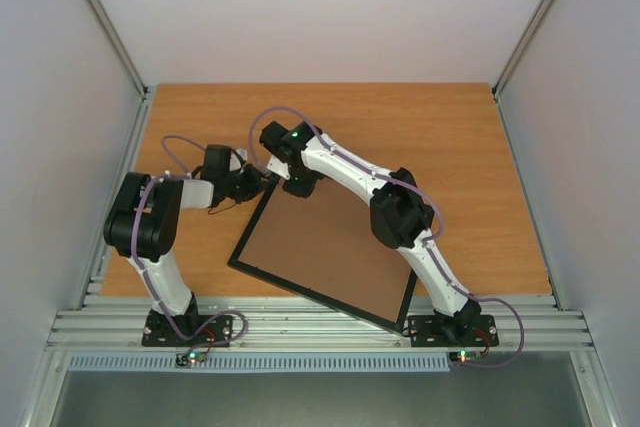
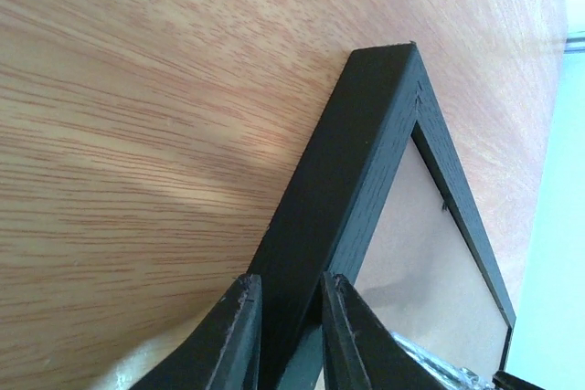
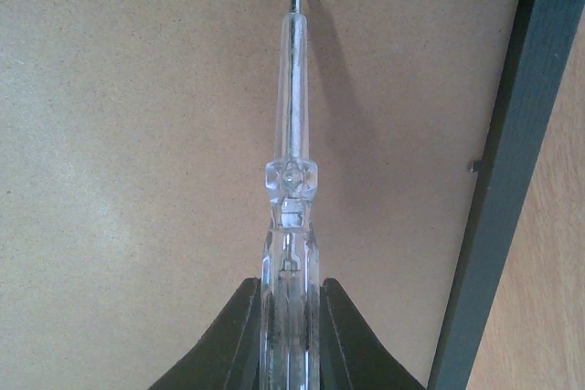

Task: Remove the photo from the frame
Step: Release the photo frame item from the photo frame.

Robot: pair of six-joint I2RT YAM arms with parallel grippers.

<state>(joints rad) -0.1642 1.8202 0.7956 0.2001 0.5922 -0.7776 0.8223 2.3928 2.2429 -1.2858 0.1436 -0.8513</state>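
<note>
The black frame (image 1: 310, 294) lies face down on the table with its brown backing board (image 1: 325, 247) upward. The photo is hidden under the board. My left gripper (image 1: 262, 179) is at the frame's far corner. In the left wrist view its fingers (image 2: 242, 317) pinch the black rail (image 2: 356, 152) from both sides. My right gripper (image 1: 300, 185) is over the board beside that corner, shut on a clear-handled screwdriver (image 3: 292, 134). The blade tip touches the board (image 3: 137, 134) at the top of the right wrist view. The frame's inner rail (image 3: 507, 180) runs down the right side.
A small metal tab (image 3: 475, 167) sticks out from the rail onto the backing board. The wooden table (image 1: 450, 137) is walled by white panels on three sides. An aluminium rail (image 1: 320, 327) runs along the near edge, just under the frame's near corner.
</note>
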